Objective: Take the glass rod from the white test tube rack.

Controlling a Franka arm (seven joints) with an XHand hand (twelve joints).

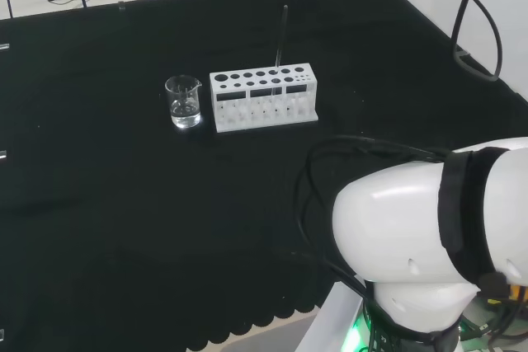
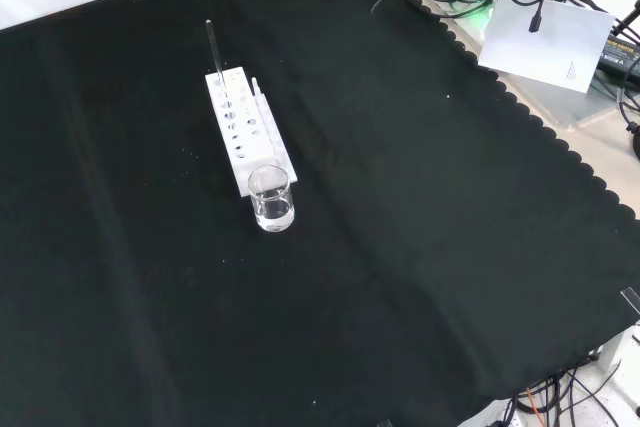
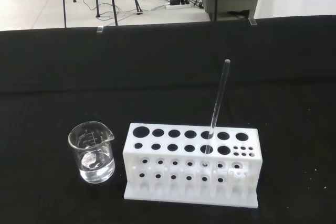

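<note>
Head view, left to right: a clear beaker [image 1: 183, 101] stands on the black-clothed table [image 1: 99, 204], holding a little clear liquid at its bottom. Just to its right, apart from it, stands the white rack [image 1: 263, 97], long side facing the camera, with two rows of round holes in its top plate. The rod [image 1: 280, 37] stands in a far-row hole toward the right end of the rack, leaning slightly to the right, its upper part rising well above the top plate. At the right edge of the view sit the white links of the arm [image 1: 412, 237].

Front view: the rack [image 2: 247, 129] runs from far to near, with the rod [image 2: 212, 45] at its far end and the beaker [image 2: 271, 197] just beside its near end.

Wrist view: beaker [image 3: 92, 152], rack [image 3: 192, 161] and rod [image 3: 218, 103] lie ahead, untouched. State of the hand: cannot tell.
</note>
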